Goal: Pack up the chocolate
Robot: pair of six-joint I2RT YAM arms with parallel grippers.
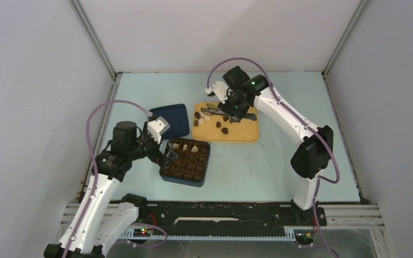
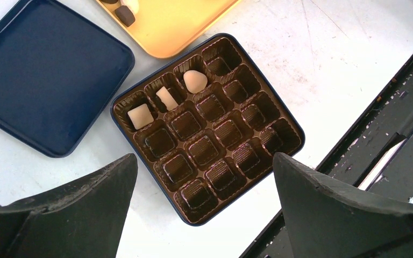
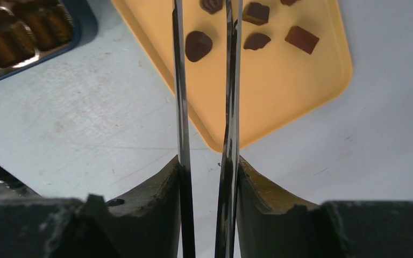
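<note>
We found three containers on the pale table (image 3: pixel 86 113): a dark blue box (image 1: pixel 183 181), its flat blue lid (image 2: pixel 48 75) lying inside-up just beside it, and a yellow tray (image 3: pixel 279 91) beyond both.

The box held a brown insert (image 2: pixel 211 126) of sixteen wells, four by four. Three cream-white chocolates (image 2: pixel 166 98) sat in it, one to a well, side by side in the row nearest the lid: a square one, an oblong one and a rounded one. The other thirteen wells showed their glossy brown floors.

The rest of the chocolate lay loose on the tray. From the right wrist we counted four dark chocolates (image 3: pixel 198 45) in full and two more cut off by the frame edge. From the left wrist, the tray's corner showed another dark piece with a pale one just beside it. Overhead, the right arm hid part of the tray, so we could not give a full total.

The left gripper (image 2: pixel 204 157) hung above the box, jaws spread wide with nothing between them. The right gripper (image 3: pixel 208 160) was above the tray, pinched onto a pair of metal tweezers (image 3: pixel 231 107). Their tips ran out of the wrist view, and we could not tell whether they held a piece.
</note>
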